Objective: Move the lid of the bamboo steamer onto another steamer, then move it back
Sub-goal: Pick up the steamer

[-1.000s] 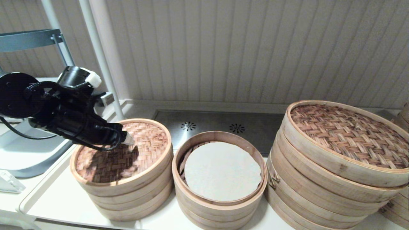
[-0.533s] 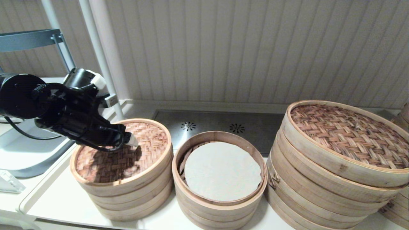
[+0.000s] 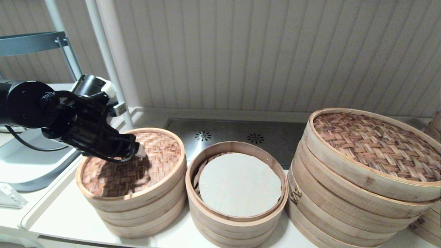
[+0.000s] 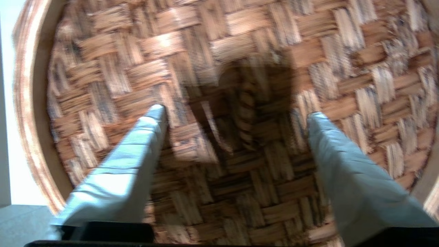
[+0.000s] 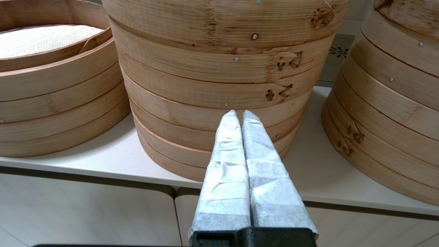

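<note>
The bamboo steamer lid (image 3: 156,151), reddish-brown woven with a pale rim, sits on the left small steamer. My left gripper (image 3: 139,151) hovers just over its middle, open. In the left wrist view the left gripper (image 4: 236,111) has its two white fingers (image 4: 137,137) spread either side of the lid's dark central knot (image 4: 245,106), with nothing between them. The other steamer (image 3: 237,184), with a greyish-white liner and slats showing at its left edge, stands uncovered just right of the lid. My right gripper (image 5: 239,115) is shut and empty, low in front of the counter, out of the head view.
A much larger steamer stack (image 3: 365,179) with a dark woven lid stands at the right; another stack (image 5: 394,89) lies beyond it. A white pole (image 3: 110,65) rises behind the left arm. The counter's front edge (image 5: 103,168) runs below the steamers.
My left gripper drifted slightly right over the lid and then sank a little toward its centre. The lid has not moved.
</note>
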Available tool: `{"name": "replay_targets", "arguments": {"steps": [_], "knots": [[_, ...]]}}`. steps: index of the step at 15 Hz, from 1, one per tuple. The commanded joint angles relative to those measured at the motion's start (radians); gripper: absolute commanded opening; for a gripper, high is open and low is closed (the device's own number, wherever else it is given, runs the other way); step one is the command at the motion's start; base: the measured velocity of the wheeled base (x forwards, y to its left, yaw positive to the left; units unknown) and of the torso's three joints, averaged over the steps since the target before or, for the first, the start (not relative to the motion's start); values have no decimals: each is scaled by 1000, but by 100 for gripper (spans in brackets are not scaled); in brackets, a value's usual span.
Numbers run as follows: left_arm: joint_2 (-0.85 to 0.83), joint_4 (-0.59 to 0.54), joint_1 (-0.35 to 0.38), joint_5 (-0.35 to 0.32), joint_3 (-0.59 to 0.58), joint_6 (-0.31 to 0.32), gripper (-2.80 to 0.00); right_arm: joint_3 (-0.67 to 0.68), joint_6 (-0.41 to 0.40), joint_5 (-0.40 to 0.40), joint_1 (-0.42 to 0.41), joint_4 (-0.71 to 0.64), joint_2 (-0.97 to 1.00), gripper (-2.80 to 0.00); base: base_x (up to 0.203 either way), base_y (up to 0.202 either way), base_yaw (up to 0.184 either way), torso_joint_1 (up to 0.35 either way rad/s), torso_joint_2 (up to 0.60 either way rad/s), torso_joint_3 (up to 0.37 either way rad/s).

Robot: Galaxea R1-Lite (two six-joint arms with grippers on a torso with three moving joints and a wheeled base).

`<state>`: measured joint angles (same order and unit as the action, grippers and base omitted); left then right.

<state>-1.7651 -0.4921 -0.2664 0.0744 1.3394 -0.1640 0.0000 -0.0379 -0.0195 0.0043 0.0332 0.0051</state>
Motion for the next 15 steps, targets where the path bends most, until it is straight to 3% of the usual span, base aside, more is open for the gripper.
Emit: {"name": "replay_targets", "arguments": {"steps": [1,15], "knots": [[-1,-3,-5,-1,1,-2,-280,25,0,0,0,1,-1,-280,0,0,0,0,0,0],[10,18,-10,1,15,-20,-280,25,0,0,0,0,-1,-280,0,0,0,0,0,0]]}}
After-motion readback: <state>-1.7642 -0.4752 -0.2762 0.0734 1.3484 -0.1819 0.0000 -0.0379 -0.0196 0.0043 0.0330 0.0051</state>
